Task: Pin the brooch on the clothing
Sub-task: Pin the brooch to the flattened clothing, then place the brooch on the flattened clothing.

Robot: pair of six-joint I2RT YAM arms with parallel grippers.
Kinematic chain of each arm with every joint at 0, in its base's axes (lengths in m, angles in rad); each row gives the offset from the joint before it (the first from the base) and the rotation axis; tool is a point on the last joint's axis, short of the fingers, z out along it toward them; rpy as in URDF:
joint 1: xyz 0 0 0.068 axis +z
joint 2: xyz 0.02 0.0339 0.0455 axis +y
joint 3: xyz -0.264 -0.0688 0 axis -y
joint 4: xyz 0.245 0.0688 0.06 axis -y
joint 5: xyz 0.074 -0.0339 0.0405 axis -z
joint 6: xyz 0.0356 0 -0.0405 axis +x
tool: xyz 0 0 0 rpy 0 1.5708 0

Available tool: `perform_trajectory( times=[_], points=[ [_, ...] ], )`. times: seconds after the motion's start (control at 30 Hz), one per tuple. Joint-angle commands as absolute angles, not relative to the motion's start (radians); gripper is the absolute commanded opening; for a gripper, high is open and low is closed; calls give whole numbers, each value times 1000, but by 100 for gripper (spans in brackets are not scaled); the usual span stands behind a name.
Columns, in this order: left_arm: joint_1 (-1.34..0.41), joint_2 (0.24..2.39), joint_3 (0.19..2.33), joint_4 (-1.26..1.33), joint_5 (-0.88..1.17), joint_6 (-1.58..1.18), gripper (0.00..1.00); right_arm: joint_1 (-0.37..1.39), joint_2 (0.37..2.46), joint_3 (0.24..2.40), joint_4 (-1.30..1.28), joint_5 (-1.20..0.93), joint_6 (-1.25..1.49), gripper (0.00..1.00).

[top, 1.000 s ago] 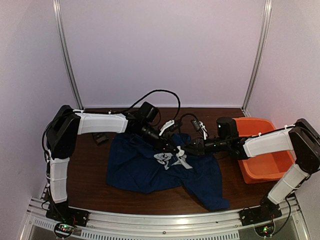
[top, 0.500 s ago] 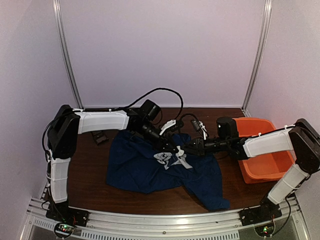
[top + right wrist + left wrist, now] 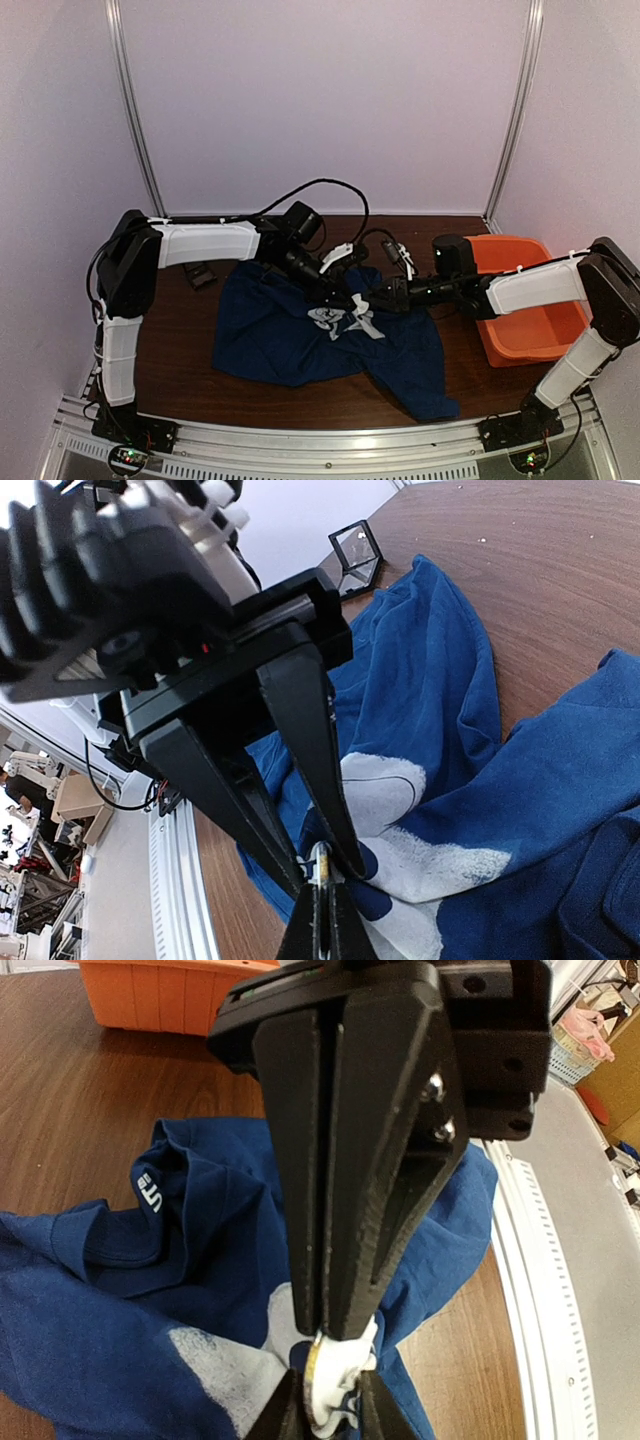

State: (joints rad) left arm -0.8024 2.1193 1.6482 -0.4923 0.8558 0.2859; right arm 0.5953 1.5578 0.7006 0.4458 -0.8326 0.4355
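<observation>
The T-shirt (image 3: 290,340) lies mid-desk (image 3: 175,345), the plastic tub (image 3: 530,338) to its right, a small box (image 3: 203,276) behind its left edge.

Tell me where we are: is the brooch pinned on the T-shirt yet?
Done: the T-shirt lies rumpled on the table, and the brooch is at its white print. In hand: the right gripper is shut on the brooch, edge-on, and the left gripper meets it tip to tip there. Left: no view shows the pin through the fabric, so fastening and letting go look outstanding.
</observation>
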Motion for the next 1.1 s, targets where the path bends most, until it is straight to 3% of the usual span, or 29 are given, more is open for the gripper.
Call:
perform_trajectory(
  times=[0.0,0.2,0.3,0.37,0.5,0.77,1.07],
  points=[
    [-804,2141,1665,-536,838,301,27,590,1556,717,477,-827,438,0],
    [-775,2089,1628,-450,856,242,45,589,1546,716,448,-811,417,0],
    [-756,2052,1602,-396,828,183,62,590,1535,727,391,-781,380,0],
    [-746,2032,1602,-389,788,143,69,591,1527,740,339,-752,349,0],
    [-704,1977,1567,-374,681,19,95,607,1500,765,229,-656,270,0],
    [-597,1804,1405,-378,342,-237,98,738,1501,862,18,-251,122,0],
    [-559,1762,1243,-259,265,-330,98,968,1580,999,-123,250,13,0]
  ],
)
